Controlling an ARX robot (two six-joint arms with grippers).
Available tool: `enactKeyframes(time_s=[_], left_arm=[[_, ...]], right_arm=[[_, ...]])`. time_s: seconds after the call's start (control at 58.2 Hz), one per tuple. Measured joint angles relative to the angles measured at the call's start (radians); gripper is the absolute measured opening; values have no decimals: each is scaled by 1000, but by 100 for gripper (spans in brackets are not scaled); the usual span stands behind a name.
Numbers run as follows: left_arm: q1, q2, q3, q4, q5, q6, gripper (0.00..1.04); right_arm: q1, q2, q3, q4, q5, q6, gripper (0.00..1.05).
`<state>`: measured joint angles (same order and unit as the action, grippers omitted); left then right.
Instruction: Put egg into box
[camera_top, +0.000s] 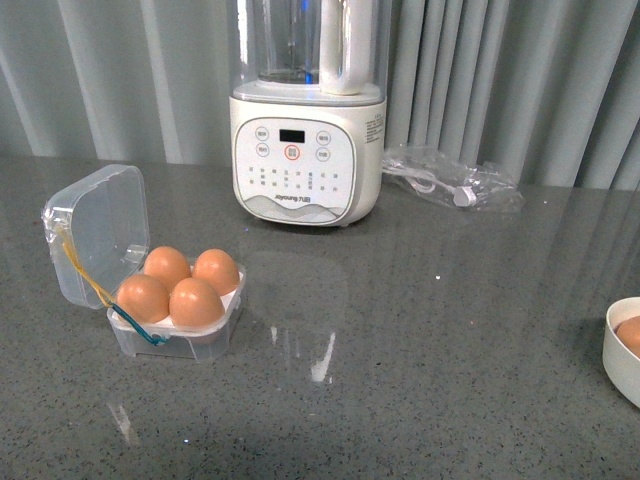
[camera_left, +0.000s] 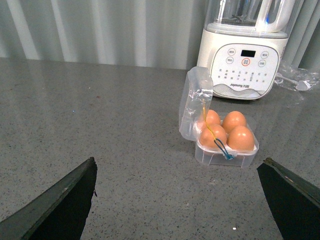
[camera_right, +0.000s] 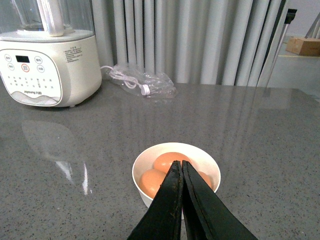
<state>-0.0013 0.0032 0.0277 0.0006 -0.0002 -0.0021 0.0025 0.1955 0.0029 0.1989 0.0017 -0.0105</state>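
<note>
Four brown eggs (camera_top: 196, 300) fill the open clear box (camera_top: 100, 220) on the grey surface (camera_top: 430, 330), my left gripper (camera_left: 178, 160) spread wide, my right gripper (camera_right: 181, 165) pressed together above a white bowl (camera_right: 145, 160) holding more.

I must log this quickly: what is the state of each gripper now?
Left gripper: open, holding nothing.
Right gripper: closed, holding nothing.

Bright, even light; countertop (camera_top: 420, 330) glare.

Clear plastic box (camera_top: 95, 225), glossy speckled stone countertop (camera_top: 450, 330)
</note>
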Motion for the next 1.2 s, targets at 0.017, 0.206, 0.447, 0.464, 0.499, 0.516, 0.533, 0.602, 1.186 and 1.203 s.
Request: enactKeyframes(time_s=[0.017, 0.206, 0.447, 0.464, 0.499, 0.516, 0.533, 0.602, 1.186, 1.203], left_arm=[[0, 0, 0, 0, 0, 0, 98], [0, 0, 0, 0, -1, 0, 98], [0, 0, 0, 0, 0, 0, 98], [0, 0, 0, 0, 0, 0, 98], [0, 0, 0, 0, 0, 0, 98], [0, 0, 0, 0, 0, 0, 98], [0, 0, 0, 0, 0, 0, 98], [0, 0, 0, 0, 0, 0, 98], [0, 0, 0, 0, 0, 0, 98], [0, 0, 0, 0, 0, 0, 98]], right_arm=[[0, -5, 0, -6, 0, 0, 3], [0, -148, 1, -185, -2, 0, 3], [0, -190, 1, -198, -2, 0, 3], [0, -190, 1, -198, -2, 0, 3], [0, -190, 1, -198, -2, 0, 3], [0, -190, 1, -198, -2, 0, 3], [0, -190, 1, -198, -2, 0, 3], [0, -190, 1, -198, -1, 0, 3], [0, -190, 1, -198, -2, 2, 99], [0, -190, 1, -198, -2, 2, 98]])
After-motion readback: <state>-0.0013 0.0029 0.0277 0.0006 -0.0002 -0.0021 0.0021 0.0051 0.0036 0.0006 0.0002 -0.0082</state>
